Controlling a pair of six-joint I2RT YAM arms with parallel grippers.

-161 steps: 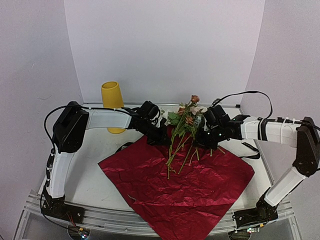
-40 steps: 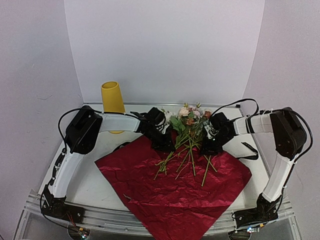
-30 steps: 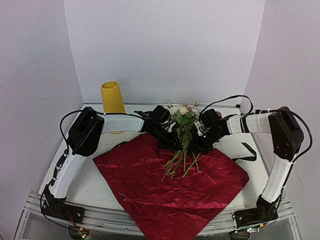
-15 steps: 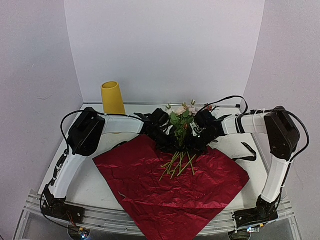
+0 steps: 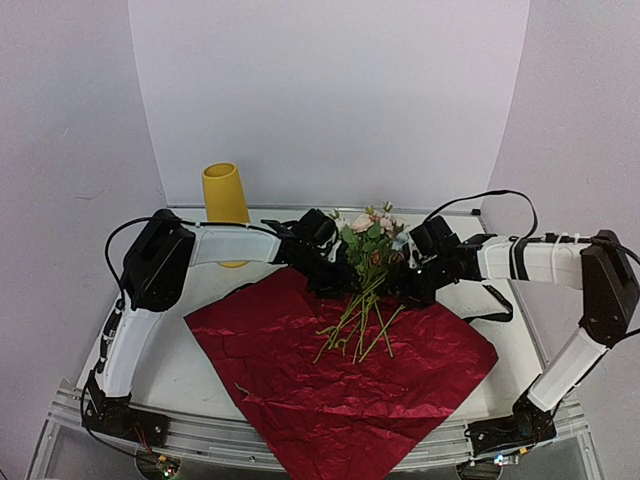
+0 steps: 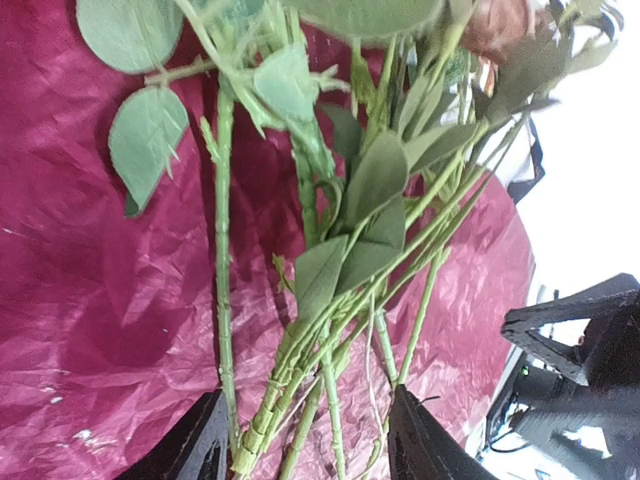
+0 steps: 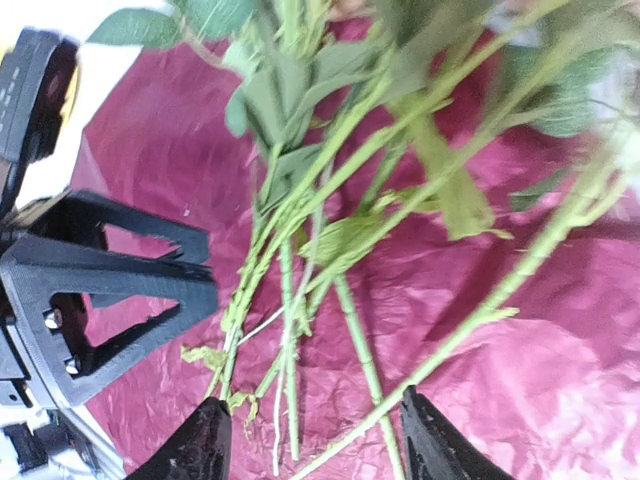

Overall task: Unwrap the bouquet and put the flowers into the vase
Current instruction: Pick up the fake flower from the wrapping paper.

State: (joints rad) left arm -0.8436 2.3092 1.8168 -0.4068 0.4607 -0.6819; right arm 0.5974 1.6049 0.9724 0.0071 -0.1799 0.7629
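Jaws of left gripper [image 6: 312, 445] and right gripper [image 7: 318, 440] are being held spread astride the flowers [image 5: 366, 248] on opened wrapping paper [image 5: 300, 370]; the far-left vase [image 5: 225, 200] is awaiting them.

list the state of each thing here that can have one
paper, unwrapped, spread flat on the table
flowers, loose, lying on the paper
vase, upright, no flowers in it
ribbon, untied, lying on the table right of the paper
left claw, open, stems in the gap
right claw, open, stems in the gap
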